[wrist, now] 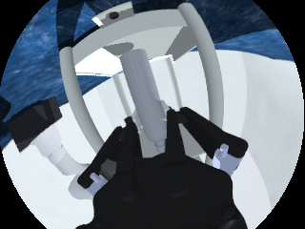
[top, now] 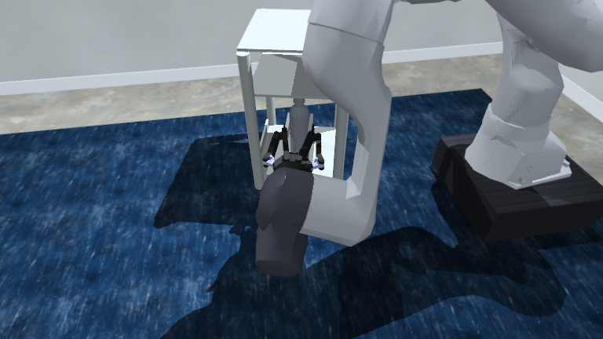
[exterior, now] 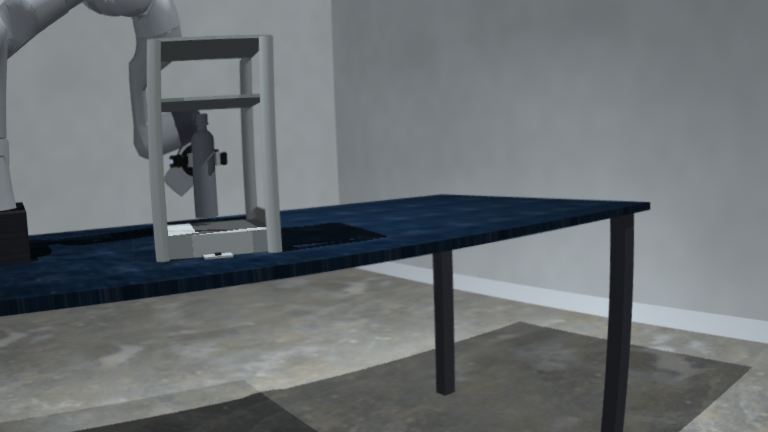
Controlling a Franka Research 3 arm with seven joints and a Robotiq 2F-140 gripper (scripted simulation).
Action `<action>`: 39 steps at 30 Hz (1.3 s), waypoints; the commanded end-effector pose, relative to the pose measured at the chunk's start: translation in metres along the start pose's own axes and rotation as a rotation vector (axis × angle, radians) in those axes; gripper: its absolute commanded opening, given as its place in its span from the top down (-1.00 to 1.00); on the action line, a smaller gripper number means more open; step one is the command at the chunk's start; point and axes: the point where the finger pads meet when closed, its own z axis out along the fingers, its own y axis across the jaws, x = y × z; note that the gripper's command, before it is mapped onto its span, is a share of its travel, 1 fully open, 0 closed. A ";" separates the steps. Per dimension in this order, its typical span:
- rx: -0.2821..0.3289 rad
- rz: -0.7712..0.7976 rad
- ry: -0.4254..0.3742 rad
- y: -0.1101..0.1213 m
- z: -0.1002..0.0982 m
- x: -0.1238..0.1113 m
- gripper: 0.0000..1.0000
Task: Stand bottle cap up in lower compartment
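Note:
My gripper (top: 297, 137) is shut on the grey bottle (top: 298, 124) at its middle and holds it cap up. The bottle is inside the lower compartment of the white shelving unit (top: 284, 95), between the posts. In the exterior view the bottle (exterior: 203, 167) is upright under the middle shelf, its base a little above the compartment floor (exterior: 218, 226); my gripper (exterior: 198, 159) reaches in from the robot's side. In the wrist view my fingers clamp the bottle (wrist: 144, 92), with the unit's posts and floor behind it.
The shelving unit stands on the blue table top (exterior: 396, 223). My arm's forearm (top: 346, 108) hangs close to the unit's front right post. The robot's black base block (top: 515, 193) sits at the right.

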 end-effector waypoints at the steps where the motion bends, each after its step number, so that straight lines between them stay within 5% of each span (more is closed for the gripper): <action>1: -0.002 0.008 -0.001 0.002 0.001 -0.002 1.00; 39: -0.002 0.008 -0.001 0.003 0.001 0.014 1.00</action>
